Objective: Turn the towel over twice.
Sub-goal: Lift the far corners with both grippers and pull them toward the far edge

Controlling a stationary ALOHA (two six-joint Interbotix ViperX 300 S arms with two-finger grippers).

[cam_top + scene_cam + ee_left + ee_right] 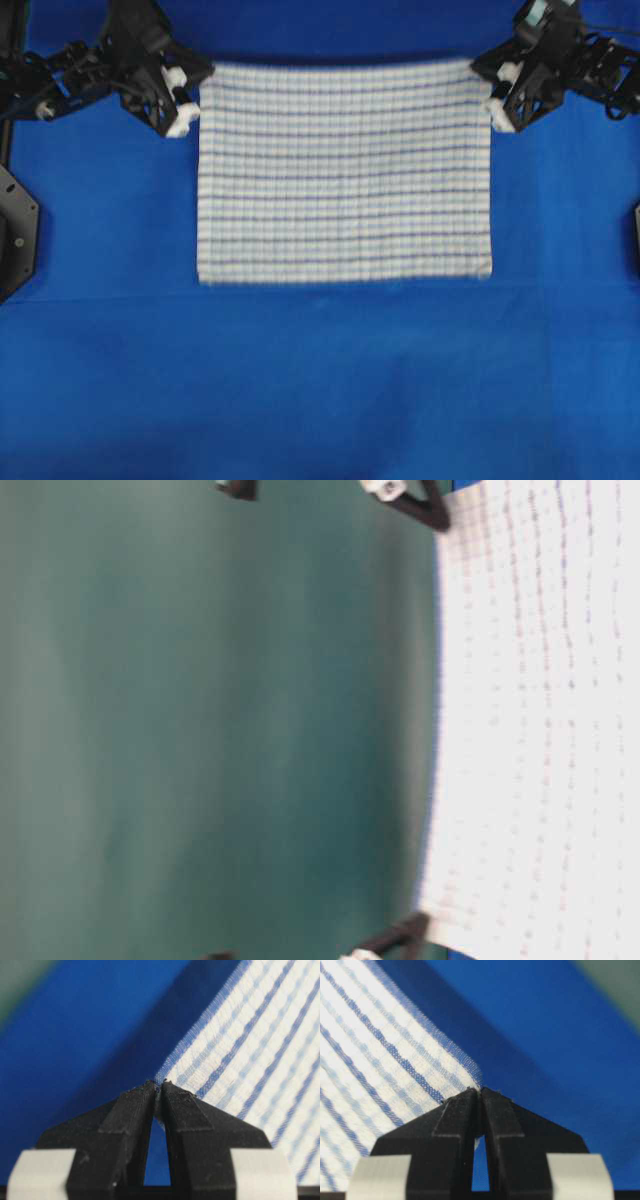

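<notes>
The towel (345, 170), white with thin blue stripes, lies spread over the blue table covering. My left gripper (190, 112) is at its far left corner and my right gripper (497, 110) at its far right corner. In the left wrist view the left gripper (159, 1084) is shut on the corner of the towel (260, 1035), with cloth pinched between the tips. In the right wrist view the right gripper (481, 1090) is likewise shut on the towel (380, 1060) corner. From table level the far edge of the towel (540, 730) hangs slightly raised and sags between the two grips.
The blue table covering (320, 380) stretches wide in front of the towel and on both sides. A black arm base (15, 230) sits at the left edge, another black part (636, 235) at the right edge. A green backdrop (200, 730) stands behind the table.
</notes>
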